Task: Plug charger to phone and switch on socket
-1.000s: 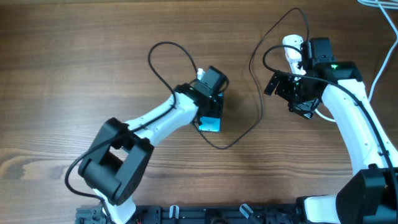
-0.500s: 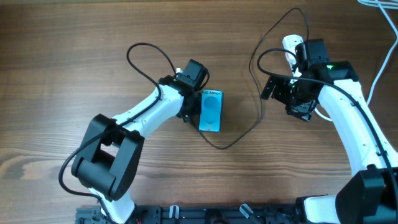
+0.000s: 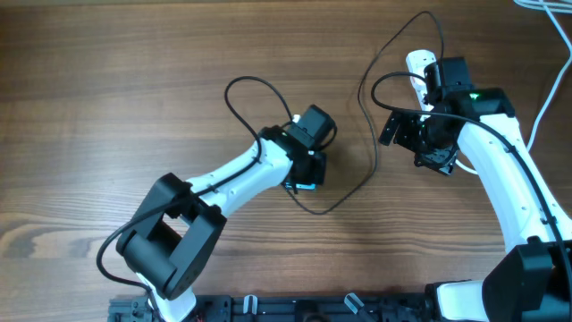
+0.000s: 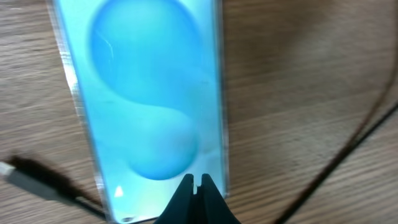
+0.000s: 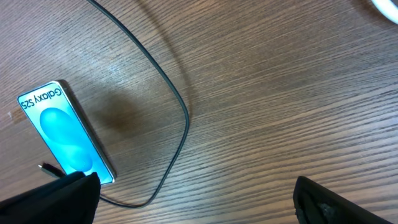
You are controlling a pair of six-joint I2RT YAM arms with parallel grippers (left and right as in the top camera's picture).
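The phone (image 4: 149, 93) lies flat on the wood table with its teal-blue screen up. My left gripper (image 4: 196, 182) hovers over its near end with the jaws shut and nothing between them. From overhead the left gripper (image 3: 304, 170) hides most of the phone (image 3: 304, 185). The charger (image 3: 371, 170) is a thin black cable running from the socket (image 3: 418, 67) down in a curve toward the phone. Its connector tip (image 4: 28, 177) lies loose on the table beside the phone's end. My right gripper (image 3: 416, 143) hangs wide open just below the socket, holding nothing. In the right wrist view the right gripper (image 5: 196, 183) looks down on the phone (image 5: 65, 137) and the charger (image 5: 177, 106).
A thin black lead (image 3: 250, 85) loops off the left wrist at the back. White cords (image 3: 550, 72) run down the table's far right edge. A black rail (image 3: 313, 309) lines the front edge.
The left gripper swung left off the phone, then came back right and now covers it again, shut. The right arm has barely moved.
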